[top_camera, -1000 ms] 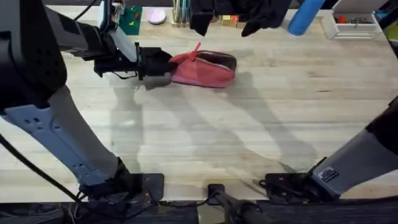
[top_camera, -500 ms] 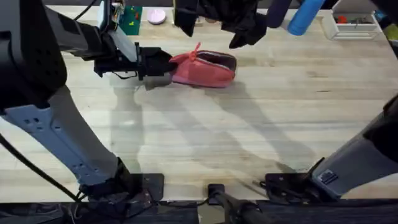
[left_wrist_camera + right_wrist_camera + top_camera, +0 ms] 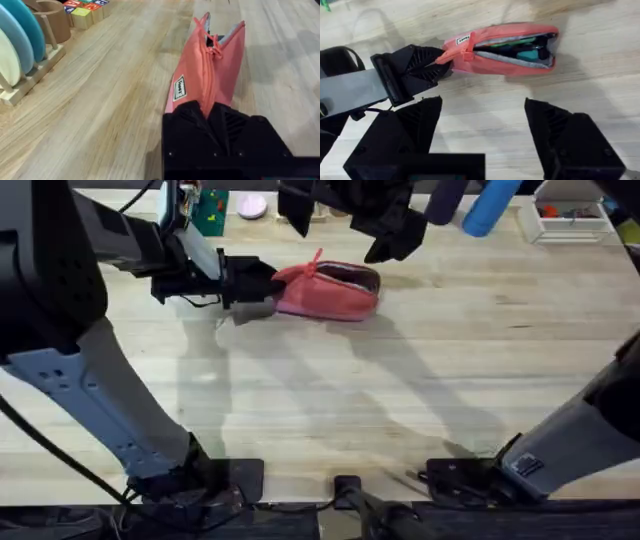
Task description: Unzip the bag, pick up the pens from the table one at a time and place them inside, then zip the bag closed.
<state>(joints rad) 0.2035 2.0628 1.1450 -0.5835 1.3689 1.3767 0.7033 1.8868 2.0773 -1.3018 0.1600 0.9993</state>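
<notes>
The bag [image 3: 330,292] lies toward the far side of the counter [image 3: 400,400], its mouth open, with dark and teal pens visible inside in the right wrist view. The left tool [image 3: 212,117] is pinching the bag's closed end. The right tool [image 3: 482,125] hangs above the bag with its fingers spread wide and nothing between them. I'd judge the loading is done and zipping comes next: the right tool needs to catch the zipper pull [image 3: 468,44] and draw it along while the left anchors the fabric.
</notes>
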